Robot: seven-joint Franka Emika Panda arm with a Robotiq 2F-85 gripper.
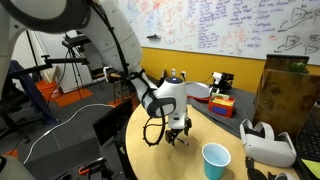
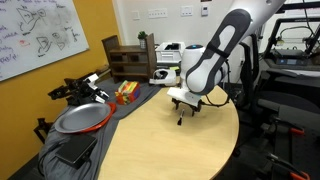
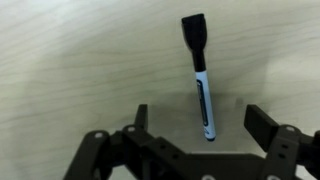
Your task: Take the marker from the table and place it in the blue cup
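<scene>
In the wrist view the marker (image 3: 201, 85) lies flat on the light wooden table (image 3: 70, 70), its black cap pointing away and its white and blue body running back between my jaws. My gripper (image 3: 198, 115) hangs just above it, open, one finger on each side of the lower end and neither touching it. Both exterior views show the gripper (image 1: 178, 135) (image 2: 183, 115) low over the round table (image 2: 170, 150). The blue cup (image 1: 216, 160) stands upright on the table, a short way from the gripper toward the near edge.
A white headset (image 1: 268, 145) lies beyond the cup. At the table's far side are a red box (image 1: 222, 100), a wooden crate (image 2: 128, 55) and a metal pan (image 2: 80, 118) on a dark cloth. The table edge runs close behind the arm.
</scene>
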